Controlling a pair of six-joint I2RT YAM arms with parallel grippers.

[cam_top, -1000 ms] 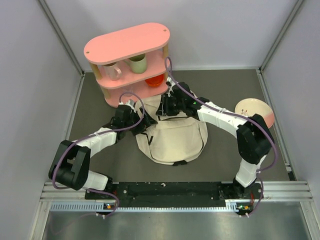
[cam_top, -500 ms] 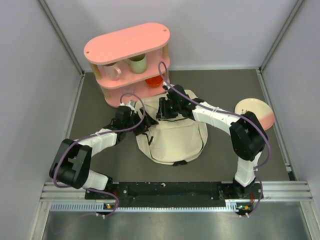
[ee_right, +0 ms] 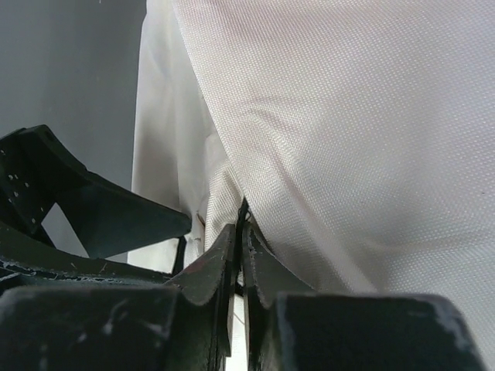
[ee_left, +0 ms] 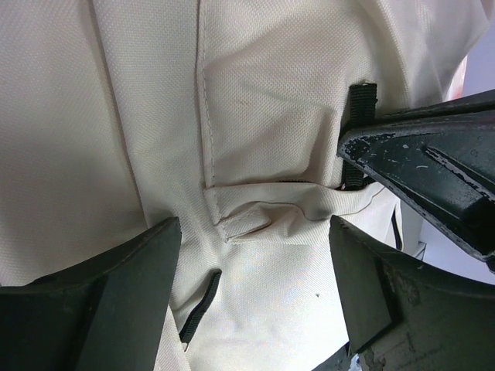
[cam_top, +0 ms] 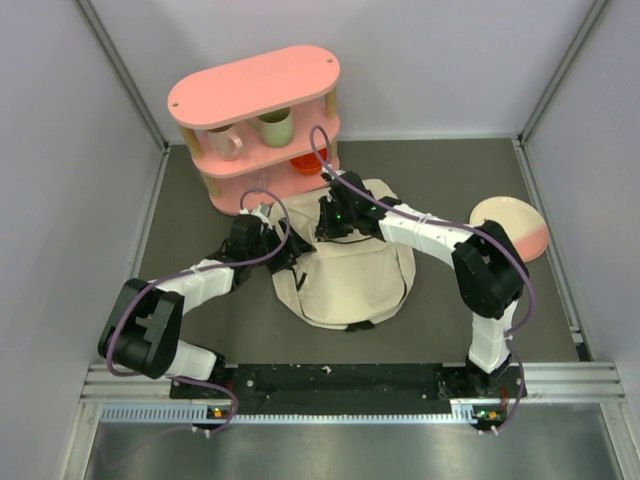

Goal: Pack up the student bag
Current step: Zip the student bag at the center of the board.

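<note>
The cream student bag (cam_top: 350, 285) lies flat in the middle of the table. Over its upper left edge, my left gripper (cam_top: 287, 256) hovers open, and the wrist view shows its fingers spread wide above the fabric (ee_left: 255, 116) and a small black strap (ee_left: 199, 305). My right gripper (cam_top: 326, 226) is at the bag's top edge. Its jaws (ee_right: 241, 232) are shut on a thin dark strip of the bag, a zipper pull or strap; the cream cloth (ee_right: 348, 116) rises just behind them. A right finger (ee_left: 433, 170) shows in the left wrist view.
A pink two-tier shelf (cam_top: 255, 90) stands at the back left, close behind both grippers, with a pink mug (cam_top: 225, 142) and a green cup (cam_top: 277, 128) on its middle board and a red bowl (cam_top: 308, 160) on the board below. A cream and pink plate (cam_top: 510, 222) lies at the right.
My right gripper has come down a little onto the bag's top edge and closed its jaws on the dark strip. My left gripper's fingers have narrowed slightly.
</note>
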